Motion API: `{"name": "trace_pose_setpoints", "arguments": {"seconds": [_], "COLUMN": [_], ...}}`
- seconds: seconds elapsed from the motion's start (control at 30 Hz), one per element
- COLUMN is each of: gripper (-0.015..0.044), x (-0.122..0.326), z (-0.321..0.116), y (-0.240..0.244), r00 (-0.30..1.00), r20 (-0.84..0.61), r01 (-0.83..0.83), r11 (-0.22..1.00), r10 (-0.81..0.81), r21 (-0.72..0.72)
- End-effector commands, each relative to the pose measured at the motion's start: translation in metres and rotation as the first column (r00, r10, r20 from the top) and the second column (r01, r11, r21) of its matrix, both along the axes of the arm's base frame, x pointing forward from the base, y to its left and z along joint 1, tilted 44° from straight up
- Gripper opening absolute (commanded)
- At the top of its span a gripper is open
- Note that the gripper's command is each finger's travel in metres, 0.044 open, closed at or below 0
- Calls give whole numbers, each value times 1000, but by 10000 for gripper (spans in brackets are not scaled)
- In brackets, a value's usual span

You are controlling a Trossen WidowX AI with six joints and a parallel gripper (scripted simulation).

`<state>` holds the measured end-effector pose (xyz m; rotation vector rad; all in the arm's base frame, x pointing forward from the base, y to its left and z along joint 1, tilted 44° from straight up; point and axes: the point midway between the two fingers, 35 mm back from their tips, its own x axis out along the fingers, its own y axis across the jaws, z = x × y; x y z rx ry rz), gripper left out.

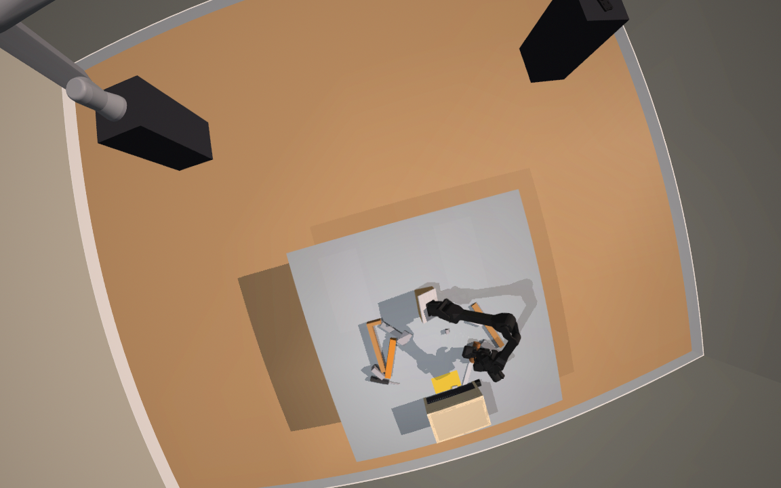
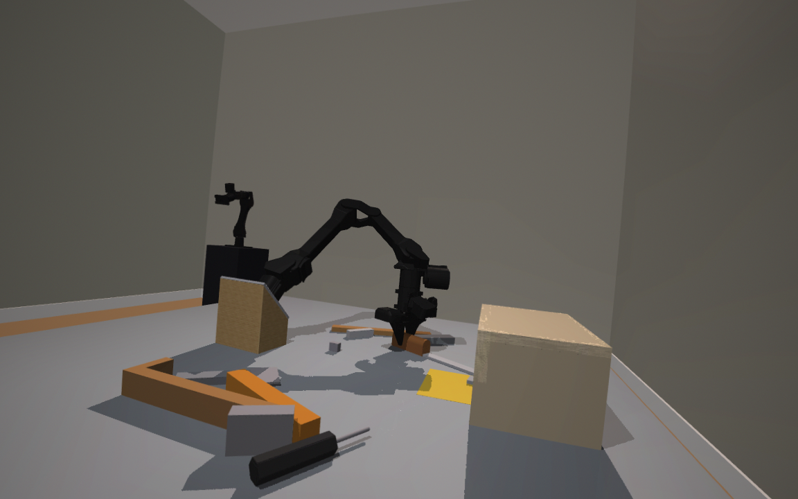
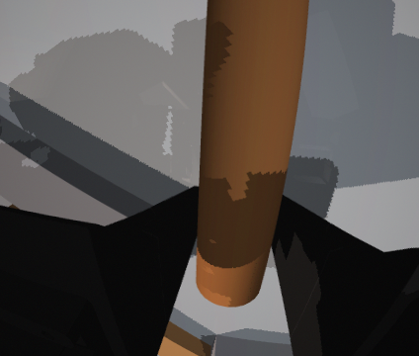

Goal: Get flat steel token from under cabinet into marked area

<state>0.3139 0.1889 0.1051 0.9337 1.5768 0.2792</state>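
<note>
My gripper [image 1: 474, 352] [image 2: 406, 339] [image 3: 236, 199] is shut on the orange-brown handle [image 2: 418, 344] [image 3: 254, 99] of a tool, low over the table. The tool's pale thin shaft [image 1: 467, 372] [image 2: 451, 362] runs towards the cabinet [image 1: 459, 419] [image 2: 538, 384], and its far end is hidden in the exterior view. The yellow marked area [image 1: 443, 380] [image 2: 442, 387] lies before the dark vent slots [image 1: 449, 394]. A small grey shape [image 1: 455, 387] [image 2: 470, 382] shows over the yellow close to the cabinet; I cannot tell whether it is the tool's end or the token. The token is not clearly visible elsewhere.
A black-handled screwdriver [image 2: 293, 457] lies by a grey block [image 2: 259, 429] and orange bars [image 1: 390, 358] [image 2: 172, 391]. A wedge-shaped box [image 1: 426, 304] [image 2: 240, 319] stands by the arm's base. A small grey cube [image 1: 445, 331] [image 2: 334, 346] and another orange bar [image 1: 486, 324] lie near the arm.
</note>
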Motion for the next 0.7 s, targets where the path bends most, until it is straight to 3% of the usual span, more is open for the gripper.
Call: {"name": "trace_pose_setpoints", "arguments": {"seconds": [0.0,0.67], "gripper": [0,0], "x": [6,31], "z": [-1,-7], "y": [-1,-10], "r00": [1000,1000], "r20": [3,5], "r01": [-4,-4], "r11": [1000,1000], "r10": [4,4], "r21": [2,1]}}
